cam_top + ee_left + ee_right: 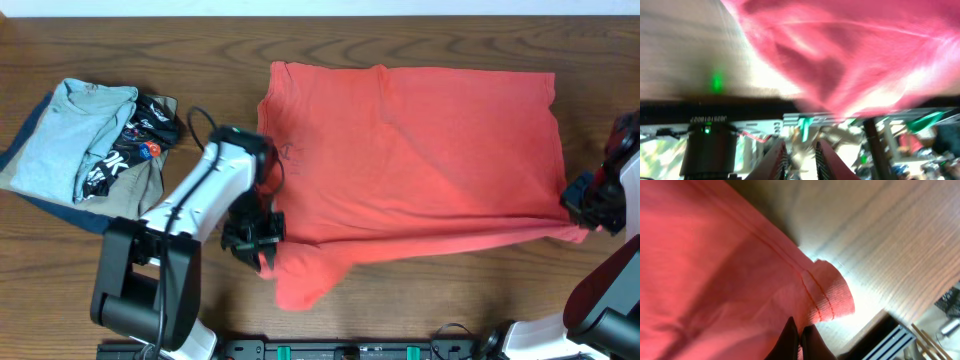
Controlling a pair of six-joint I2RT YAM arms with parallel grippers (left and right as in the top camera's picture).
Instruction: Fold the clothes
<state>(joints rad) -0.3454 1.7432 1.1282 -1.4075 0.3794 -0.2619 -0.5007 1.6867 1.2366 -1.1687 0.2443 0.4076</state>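
OK, we see the coral T-shirt [420,150] spread on the bench [100,40], centre-right of the overhead frame. Its hem is pinched by the right tool [801,332]. The left tool [258,240] sits at its lower-left corner, and we can't tell its grip.

White arm [205,190], black cable [195,125], black left hand [258,246]
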